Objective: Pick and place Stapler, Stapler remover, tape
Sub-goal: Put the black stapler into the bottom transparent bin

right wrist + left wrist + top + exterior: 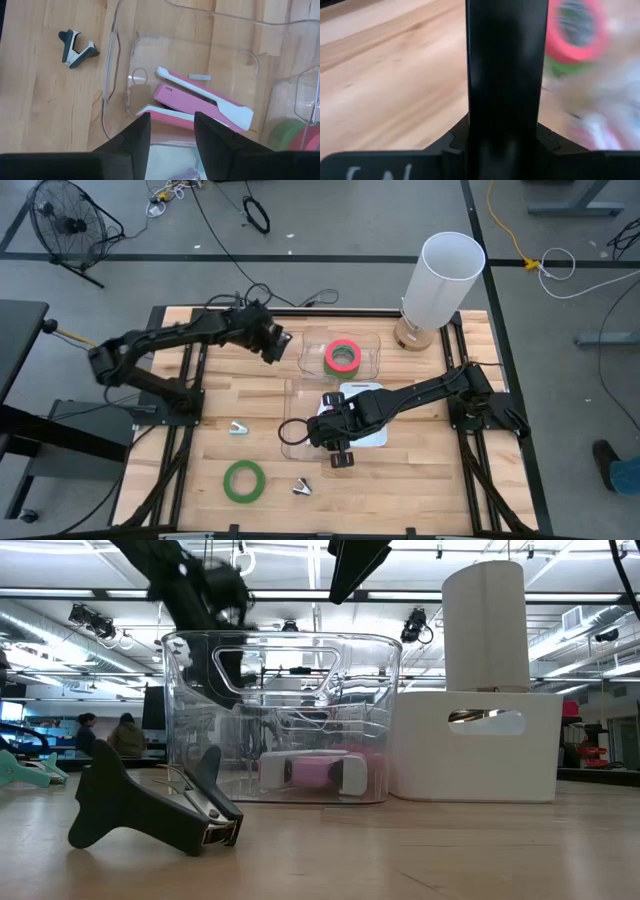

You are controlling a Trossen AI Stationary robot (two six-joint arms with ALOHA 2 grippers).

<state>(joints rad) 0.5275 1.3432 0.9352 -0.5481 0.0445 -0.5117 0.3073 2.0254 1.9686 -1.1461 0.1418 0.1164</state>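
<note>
A pink and white stapler point(200, 100) lies inside a clear container point(300, 415); it also shows in the low view point(310, 770). My right gripper point(172, 132) is open well above it. A red-pink tape ring on a green one point(343, 356) lies in a second clear container point(372, 350) farther back. My left gripper point(505, 75) is partly closed, most likely on something, beside that container. Another green tape ring point(243, 480) lies flat on the table. A dark stapler remover point(77, 47) rests on the wood near the front edge point(302, 487).
A teal remover point(237, 427) lies on the table's left half. A white bin point(475, 745) stands beside the stapler's container; a tall white cylinder point(440, 275) stands at the far right. A black cable loop point(290, 430) hangs by the right gripper. People sit in the room behind point(125, 735).
</note>
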